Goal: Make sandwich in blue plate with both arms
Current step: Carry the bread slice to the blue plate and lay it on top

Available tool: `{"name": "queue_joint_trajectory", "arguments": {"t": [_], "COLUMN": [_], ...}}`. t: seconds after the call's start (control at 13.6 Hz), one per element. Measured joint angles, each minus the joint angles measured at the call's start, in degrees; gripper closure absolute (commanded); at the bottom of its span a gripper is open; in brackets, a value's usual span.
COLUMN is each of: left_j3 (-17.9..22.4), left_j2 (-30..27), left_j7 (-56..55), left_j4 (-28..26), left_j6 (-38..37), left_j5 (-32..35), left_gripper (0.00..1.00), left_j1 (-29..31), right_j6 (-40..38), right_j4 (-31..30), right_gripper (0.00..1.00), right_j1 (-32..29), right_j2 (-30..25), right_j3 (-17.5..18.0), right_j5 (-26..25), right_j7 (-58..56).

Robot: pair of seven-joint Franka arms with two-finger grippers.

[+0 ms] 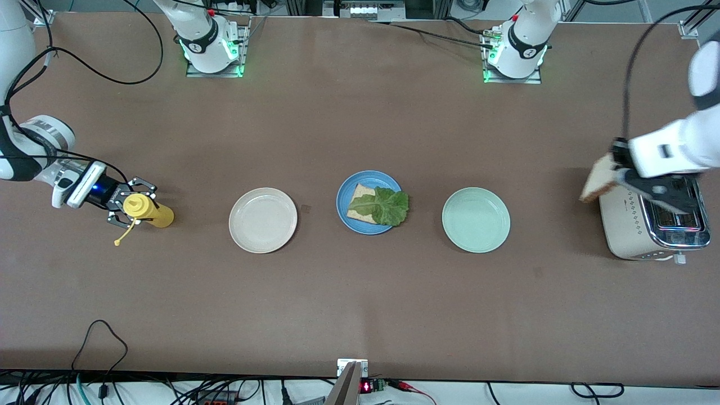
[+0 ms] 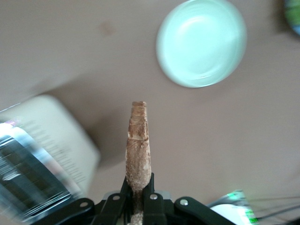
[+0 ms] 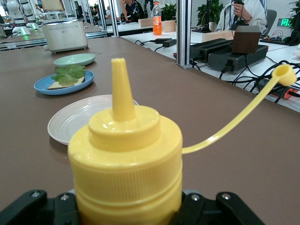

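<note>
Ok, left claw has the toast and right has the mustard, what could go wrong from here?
1. The left claw pinches the bread slice only by one edge, above the toaster; a fast swing toward the blue plate might let it slip or tear.
2. The lettuce leaf overhangs the plate's rim, so the slice could land tilted.
3. The right claw holds the yellow bottle with its cap off; tilting might drip.
</note>
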Motion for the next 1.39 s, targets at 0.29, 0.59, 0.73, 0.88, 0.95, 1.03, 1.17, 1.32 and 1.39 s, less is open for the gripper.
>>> {"name": "queue_joint_trajectory", "arguments": {"t": [0.29,0.59,0.73,0.88,0.95,1.03,1.17,1.32,1.39], "left_j3": [-2.4,-2.5,-2.6,-2.7,-2.7,-2.7,-2.7,-2.6,-2.5], "left_j2": [7.7,16.1,18.5,19.7,20.6,21.7,24.7,26.9,27.5], "left_j7": [-8.4,-10.8,-10.6,-8.4,-5.3,-0.6,8.3,13.2,13.7], "left_j4": [-0.4,-0.6,-3.6,-7.3,-9.2,-10.9,-13.2,-13.8,-13.8], "left_j6": [1.6,14.5,24.7,34.5,38.8,42.3,47.4,48.8,48.9], "left_j5": [-16.6,-35.0,-45.4,-50.0,-52.5,-55.7,-61.9,-64.5,-64.7], "left_gripper": [0.99,1.00,1.00,1.00,1.00,1.00,0.99,0.78,0.11], "left_j1": [-8.2,-12.0,-13.8,-16.9,-18.2,-18.8,-19.1,-19.1,-19.0], "right_j6": [0.4,1.0,1.0,1.0,0.9,0.8,0.2,0.2,0.3], "right_j4": [0.0,1.5,4.7,7.9,9.0,9.7,9.9,10.3,10.9], "right_gripper": [0.00,0.00,0.00,0.00,0.00,0.00,0.00,0.00,0.00], "right_j1": [-0.6,-2.2,-3.0,-3.1,-3.1,-2.9,-1.3,3.2,6.1], "right_j2": [0.1,-0.5,-2.1,-4.6,-6.6,-9.3,-15.2,-19.2,-20.2], "right_j3": [-0.1,-0.1,-0.1,-0.1,0.0,0.2,0.7,0.9,1.0], "right_j5": [0.0,-4.8,-15.1,-24.0,-28.2,-32.3,-39.3,-45.3,-48.7], "right_j7": [0.0,2.0,9.5,17.3,21.6,26.3,38.6,54.4,62.7]}}
